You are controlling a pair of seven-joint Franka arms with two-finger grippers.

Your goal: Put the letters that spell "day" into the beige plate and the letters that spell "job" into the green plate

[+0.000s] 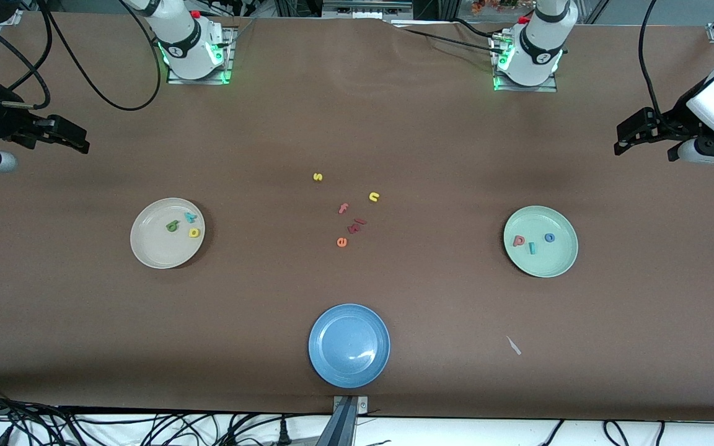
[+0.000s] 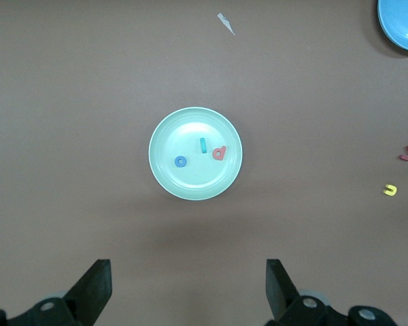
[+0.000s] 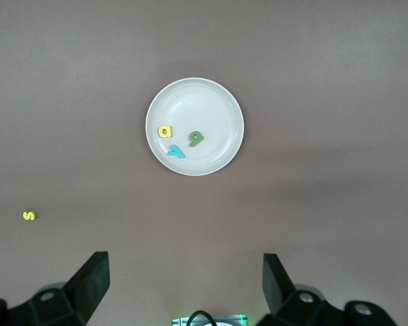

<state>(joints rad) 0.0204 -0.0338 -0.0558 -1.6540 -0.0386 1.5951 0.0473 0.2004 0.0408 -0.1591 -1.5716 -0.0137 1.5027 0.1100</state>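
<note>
The beige plate [image 1: 155,249] lies toward the right arm's end of the table and holds a green d [image 1: 172,226], a teal y [image 1: 191,217] and a yellow a [image 1: 194,233]. The green plate [image 1: 550,261] lies toward the left arm's end, with a salmon p [image 1: 519,241], a teal l [image 1: 532,248] and a blue o [image 1: 549,237] in it. My right gripper [image 1: 75,140] hangs open and empty high over its end of the table, with the beige plate [image 3: 204,102] in its view. My left gripper [image 1: 626,139] is also open and empty, high over the green plate's [image 2: 190,185] end.
A blue plate [image 1: 349,365] sits near the front edge in the middle. Loose letters lie mid-table: a yellow s [image 1: 317,177], a yellow n [image 1: 374,197], a salmon f [image 1: 343,208], an orange e [image 1: 341,242] and reddish pieces [image 1: 357,225]. A white scrap [image 1: 514,345] lies nearer the camera than the green plate.
</note>
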